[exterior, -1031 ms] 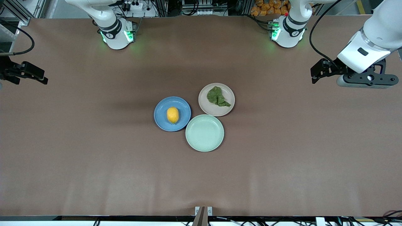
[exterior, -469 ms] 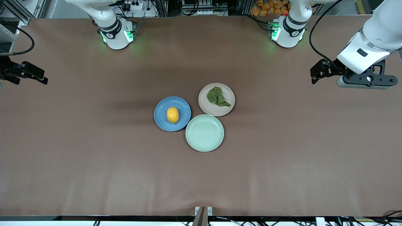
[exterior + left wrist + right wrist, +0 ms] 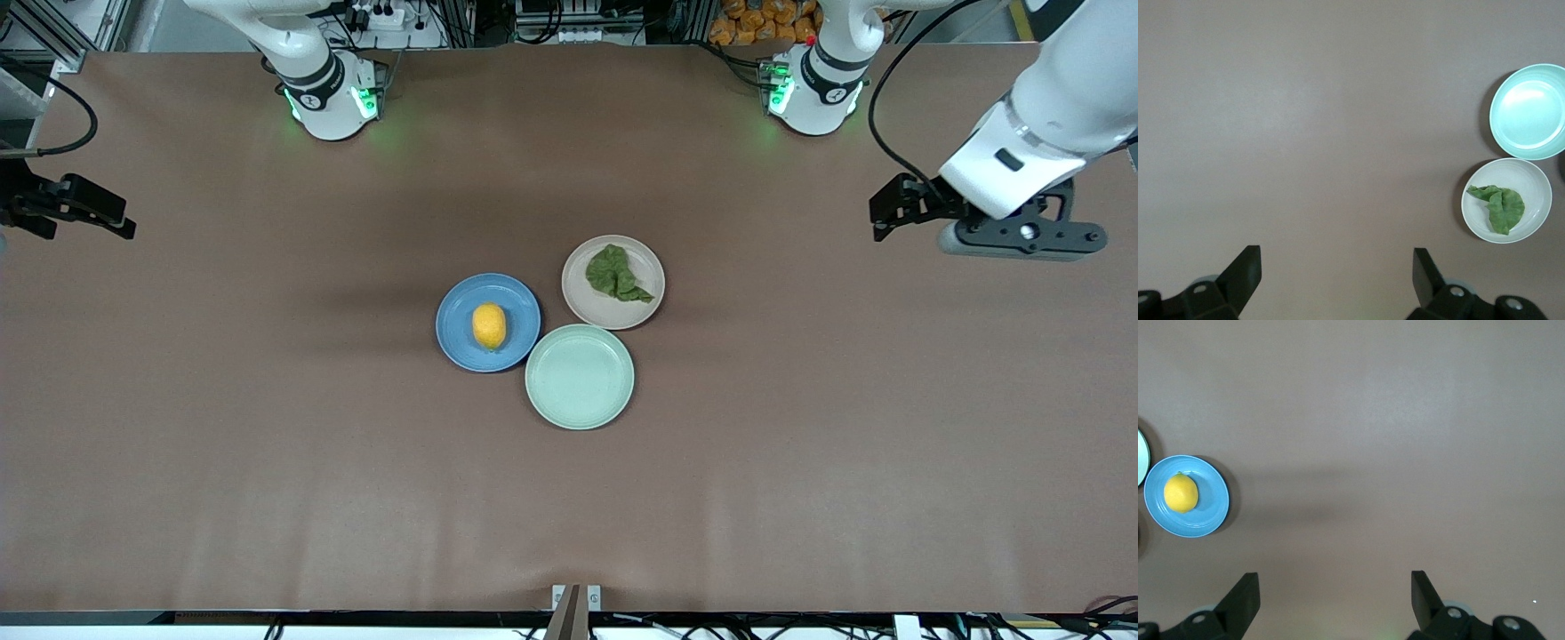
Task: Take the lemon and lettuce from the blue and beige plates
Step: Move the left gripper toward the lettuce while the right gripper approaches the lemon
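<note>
Lemon (image 3: 488,325) on blue plate (image 3: 458,342), lettuce (image 3: 613,275) on beige plate (image 3: 591,307).

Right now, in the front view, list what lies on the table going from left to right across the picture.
blue plate holding the lemon → mint-green plate → beige plate holding the lettuce

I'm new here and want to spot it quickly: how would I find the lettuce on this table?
Three plates cluster mid-table. The beige plate is the one farthest from the front camera. On it lies the lettuce, a crumpled dark green leaf, unlike the lemon beside it.
</note>
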`<state>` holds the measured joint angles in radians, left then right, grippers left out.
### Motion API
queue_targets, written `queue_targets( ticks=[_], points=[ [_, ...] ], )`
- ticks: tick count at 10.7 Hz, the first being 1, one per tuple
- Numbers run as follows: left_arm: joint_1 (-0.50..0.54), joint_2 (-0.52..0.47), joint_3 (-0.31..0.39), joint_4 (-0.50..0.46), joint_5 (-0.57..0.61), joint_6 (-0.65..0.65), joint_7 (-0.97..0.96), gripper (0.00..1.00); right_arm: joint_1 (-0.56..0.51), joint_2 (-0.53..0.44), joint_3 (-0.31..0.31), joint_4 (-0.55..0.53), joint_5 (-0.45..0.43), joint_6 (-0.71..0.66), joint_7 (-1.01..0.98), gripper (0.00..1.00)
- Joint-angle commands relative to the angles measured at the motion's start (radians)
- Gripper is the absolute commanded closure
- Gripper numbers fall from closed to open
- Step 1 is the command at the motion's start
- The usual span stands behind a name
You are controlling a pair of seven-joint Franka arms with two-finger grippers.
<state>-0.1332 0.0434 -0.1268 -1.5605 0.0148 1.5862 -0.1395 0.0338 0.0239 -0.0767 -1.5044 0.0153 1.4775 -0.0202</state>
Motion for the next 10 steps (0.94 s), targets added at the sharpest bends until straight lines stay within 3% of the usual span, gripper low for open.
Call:
queue_targets(
  ticks=[1,10],
  points=[
    [-0.031,0.053,-0.002,0.013,-0.023,-0.012,0.011,0.0,-0.012,0.011,0.006,0.026,0.0,-0.017,0.002,0.0],
    [-0.222,0.246,-0.002,0.02,-0.016,0.06,-0.118,0.0,0.006,0.021,0.011,0.021,0.018,-0.017,0.011,0.0]
  ],
)
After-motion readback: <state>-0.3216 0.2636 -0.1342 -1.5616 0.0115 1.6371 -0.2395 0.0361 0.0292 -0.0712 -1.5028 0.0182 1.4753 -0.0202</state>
